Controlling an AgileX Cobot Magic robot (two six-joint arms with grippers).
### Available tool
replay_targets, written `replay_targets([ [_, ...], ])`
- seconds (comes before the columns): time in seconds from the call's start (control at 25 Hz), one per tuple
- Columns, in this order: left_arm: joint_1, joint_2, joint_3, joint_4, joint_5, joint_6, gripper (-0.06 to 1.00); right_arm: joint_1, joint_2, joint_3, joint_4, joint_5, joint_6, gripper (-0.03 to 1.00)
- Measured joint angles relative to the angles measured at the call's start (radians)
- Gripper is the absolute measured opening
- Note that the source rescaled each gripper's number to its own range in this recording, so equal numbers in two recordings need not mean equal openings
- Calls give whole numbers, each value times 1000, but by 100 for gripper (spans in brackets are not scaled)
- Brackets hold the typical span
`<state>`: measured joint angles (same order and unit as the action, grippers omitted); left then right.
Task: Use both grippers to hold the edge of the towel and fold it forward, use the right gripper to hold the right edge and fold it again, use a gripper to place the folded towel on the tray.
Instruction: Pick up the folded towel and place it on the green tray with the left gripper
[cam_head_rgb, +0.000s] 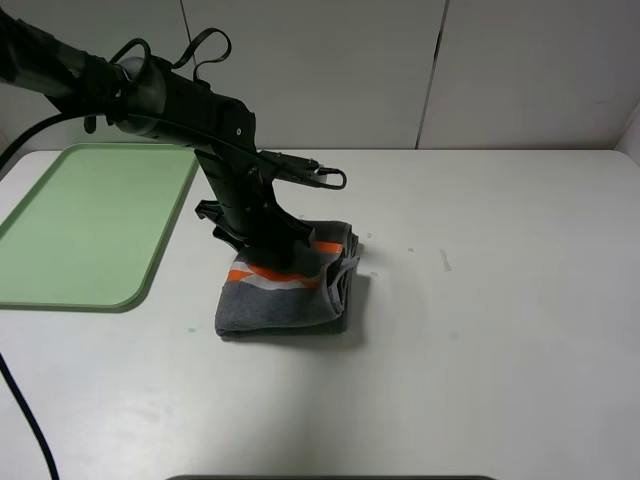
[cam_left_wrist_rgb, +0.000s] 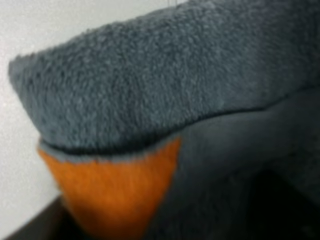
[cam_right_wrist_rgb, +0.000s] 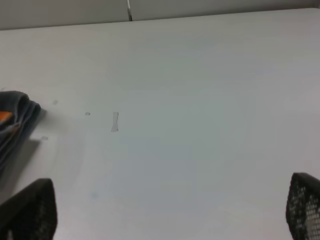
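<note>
Last step in hand, by the look of it: folded twice already, only the lift onto the tray left. Best done by pinching through every layer of the dark grey terry towel with orange and white stripes (cam_head_rgb: 290, 290) near its back edge, closing firmly before any lift, then raising straight up so the loose folds on the right side of the bundle do not spill open, and carrying it leftward and low over the rim of the pale green rectangular plastic tray (cam_head_rgb: 85, 225) before letting go flat. Worth watching: a grip on the top layer alone, likely to unroll the fold. In the high view, towel at centre frame, a compact folded bundle on the white table (cam_head_rgb: 480, 300), tray at left frame, just beside it but not touching. Matte black left gripper (cam_head_rgb: 262, 243) down on the upper edge of the bundle, tips hidden behind its own body and the cloth. In the left wrist view, grey pile and an orange stripe filling the frame, pressed right up against the camera; jaw state not readable there, so cannot tell whether clamped yet. Right gripper (cam_right_wrist_rgb: 170, 220) wide apart and empty at lower frame of its own view, towel edge far off at middle left.
</note>
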<state>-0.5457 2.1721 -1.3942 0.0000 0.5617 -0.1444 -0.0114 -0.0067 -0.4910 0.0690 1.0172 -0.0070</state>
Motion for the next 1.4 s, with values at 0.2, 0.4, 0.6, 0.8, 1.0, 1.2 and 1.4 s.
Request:
replay_targets([
  [0.2,0,0,-3,0,6,3,28,0,0,0,0,0,0,100],
  [0.4,0,-1,-3,0,11,3,21,0,0,0,0,0,0,100],
  [0.6,0,-2,-3,6,16,3,21,0,0,0,0,0,0,100],
  [0.8,3,-24,-3,28,45,3,19,0,0,0,0,0,0,100],
  [1.0,50,-83,-1,65,102,3,17,0,0,0,0,0,0,100],
  [1.2,119,-135,-1,123,160,19,17,0,0,0,0,0,0,100],
  [1.4,196,-152,-1,144,218,79,17,0,0,0,0,0,0,100],
])
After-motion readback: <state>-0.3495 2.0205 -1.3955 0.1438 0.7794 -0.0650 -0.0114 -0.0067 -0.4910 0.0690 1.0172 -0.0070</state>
